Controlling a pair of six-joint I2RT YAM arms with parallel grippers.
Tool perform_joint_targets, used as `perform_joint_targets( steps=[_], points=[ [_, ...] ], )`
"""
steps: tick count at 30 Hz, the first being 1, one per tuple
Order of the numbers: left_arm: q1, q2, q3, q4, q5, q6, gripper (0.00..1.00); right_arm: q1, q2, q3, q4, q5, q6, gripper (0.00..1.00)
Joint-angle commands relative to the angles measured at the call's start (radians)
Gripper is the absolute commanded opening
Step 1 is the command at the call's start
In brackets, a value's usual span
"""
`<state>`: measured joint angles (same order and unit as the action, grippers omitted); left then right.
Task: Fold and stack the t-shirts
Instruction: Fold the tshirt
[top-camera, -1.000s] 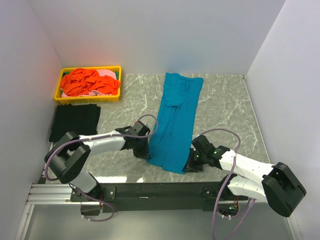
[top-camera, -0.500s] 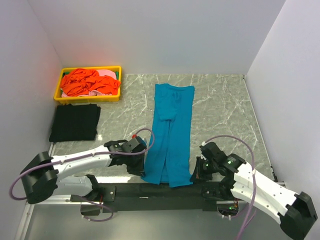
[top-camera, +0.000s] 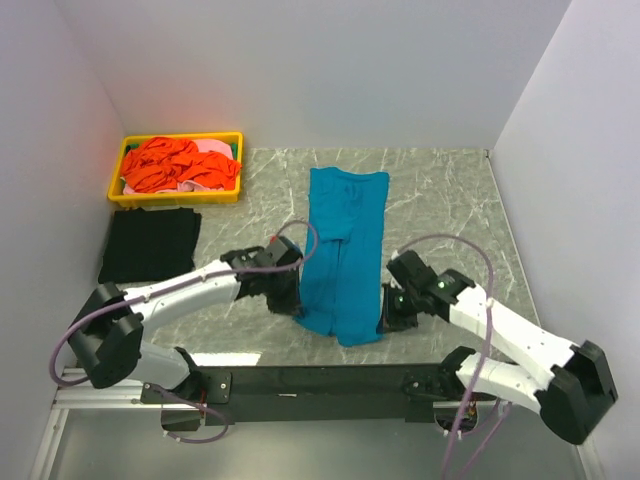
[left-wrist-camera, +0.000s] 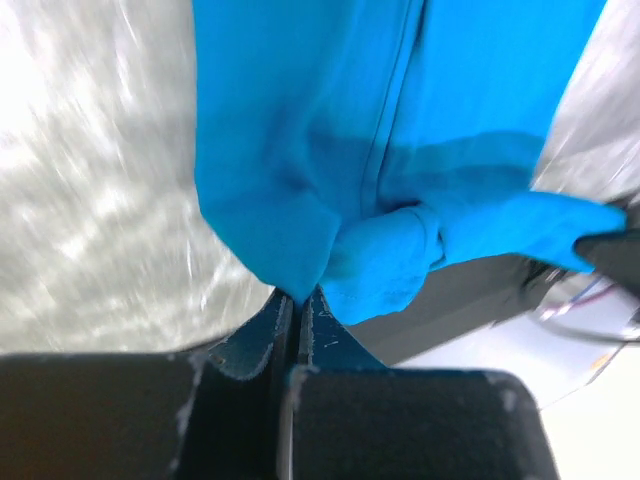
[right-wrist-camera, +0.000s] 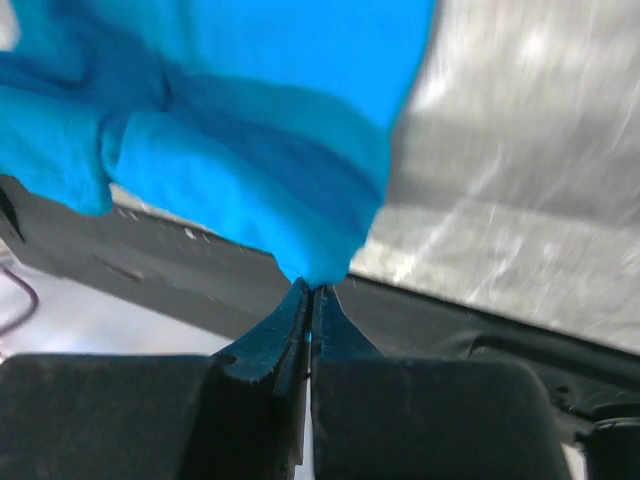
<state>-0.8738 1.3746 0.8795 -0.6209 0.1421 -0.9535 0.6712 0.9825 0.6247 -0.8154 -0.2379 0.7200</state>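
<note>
My left gripper clenched on near-left hem corner of long teal-blue soft cloth t-shirt, my right gripper clenched on near-right corner, shirt stretched along grey marbled table.

I've got open worktop right of the teal shirt; tray and black shirt crowd the left.

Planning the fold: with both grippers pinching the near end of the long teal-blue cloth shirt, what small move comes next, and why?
Probably lift both corners and carry them toward the far end: the left gripper and right gripper are shut on the near corners of the teal-blue shirt, which lies long and narrow.
</note>
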Motion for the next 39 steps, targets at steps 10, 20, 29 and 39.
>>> perform_joint_targets(
  steps=[10, 20, 29, 39],
  points=[
    [0.242, 0.239, 0.333, 0.073, -0.045, 0.217, 0.04, -0.278, 0.298, 0.335, 0.071, 0.071, -0.270, 0.00],
    [0.309, 0.484, 0.565, 0.145, -0.055, 0.302, 0.04, -0.400, 0.499, 0.487, 0.130, 0.060, -0.349, 0.00],
    [0.348, 0.584, 0.604, 0.242, -0.078, 0.272, 0.04, -0.420, 0.634, 0.556, 0.237, 0.072, -0.347, 0.00],
    [0.358, 0.664, 0.582, 0.311, -0.093, 0.249, 0.13, -0.420, 0.774, 0.592, 0.335, 0.094, -0.358, 0.01]
  ],
)
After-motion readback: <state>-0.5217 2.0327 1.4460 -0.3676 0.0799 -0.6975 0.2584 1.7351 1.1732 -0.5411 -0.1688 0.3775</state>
